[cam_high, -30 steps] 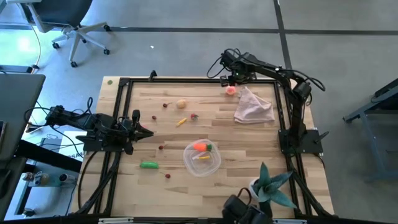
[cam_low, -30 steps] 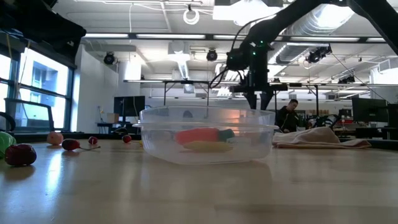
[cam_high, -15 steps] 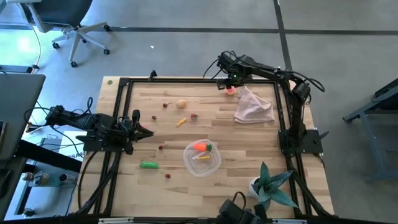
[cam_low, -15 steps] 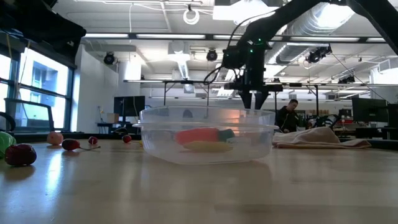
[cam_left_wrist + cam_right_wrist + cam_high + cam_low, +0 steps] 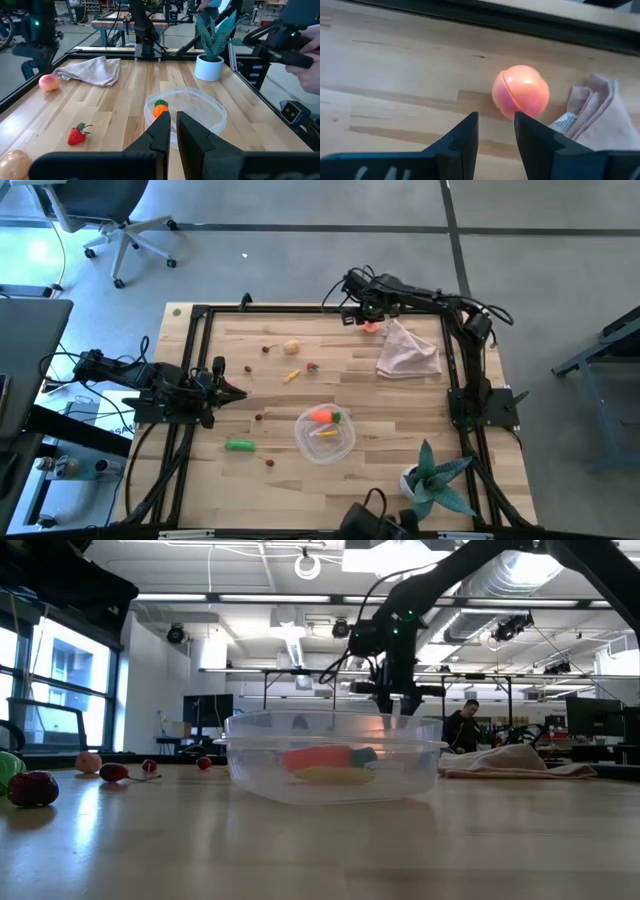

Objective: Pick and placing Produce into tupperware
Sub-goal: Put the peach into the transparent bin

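The pink ball [image 5: 371, 326] lies on the wood near the table's far edge, beside the pink cloth [image 5: 408, 350]. My right gripper [image 5: 496, 125] hangs over the table just left of the ball [image 5: 521, 92], pointing steeply down, open, nothing between its fingers. The clear tupperware [image 5: 325, 432] holds an orange carrot [image 5: 321, 416] and a yellow stick. A green pod [image 5: 239, 445], a tan ball [image 5: 292, 347], a yellow stick [image 5: 291, 375], a strawberry [image 5: 313, 366] and small red berries lie loose. My left gripper [image 5: 228, 392] waits shut at the left edge.
A potted teal plant [image 5: 432, 475] stands at the near right corner. A black frame [image 5: 300, 310] runs around the table edge, close behind the right gripper. In the left wrist view a person's hand [image 5: 307, 47] shows beyond the table's right side.
My right gripper has moved along the far edge toward the table's left and sunk a little, ending just left of the pink ball. Its finger gap is unchanged. The ball and the other things have stayed put.
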`<move>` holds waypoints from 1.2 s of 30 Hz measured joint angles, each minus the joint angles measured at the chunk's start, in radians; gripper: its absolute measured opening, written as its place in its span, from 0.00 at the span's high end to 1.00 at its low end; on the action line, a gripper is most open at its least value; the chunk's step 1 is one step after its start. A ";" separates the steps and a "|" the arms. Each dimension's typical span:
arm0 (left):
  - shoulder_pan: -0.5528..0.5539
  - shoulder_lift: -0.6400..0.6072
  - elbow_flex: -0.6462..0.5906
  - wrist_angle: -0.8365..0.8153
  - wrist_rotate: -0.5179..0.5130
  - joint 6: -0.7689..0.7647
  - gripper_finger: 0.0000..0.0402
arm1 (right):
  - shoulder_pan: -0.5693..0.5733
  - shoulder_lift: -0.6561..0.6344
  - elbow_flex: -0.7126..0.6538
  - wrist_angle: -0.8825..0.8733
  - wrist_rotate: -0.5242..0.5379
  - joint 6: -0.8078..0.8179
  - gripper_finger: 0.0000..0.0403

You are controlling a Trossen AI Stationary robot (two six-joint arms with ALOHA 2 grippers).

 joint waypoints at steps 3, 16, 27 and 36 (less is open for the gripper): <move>0.000 0.000 0.000 0.000 0.000 0.000 0.95 | -0.010 0.008 0.000 0.000 -0.008 -0.005 0.71; 0.000 0.000 0.000 0.000 0.000 0.000 0.95 | -0.032 0.008 0.000 -0.042 0.012 -0.095 0.57; 0.000 0.000 0.000 0.000 0.000 0.000 0.95 | -0.063 0.007 -0.089 0.041 -0.022 -0.159 0.42; 0.000 0.000 0.000 0.000 0.000 0.000 0.95 | -0.090 0.008 -0.142 0.132 -0.075 -0.203 0.37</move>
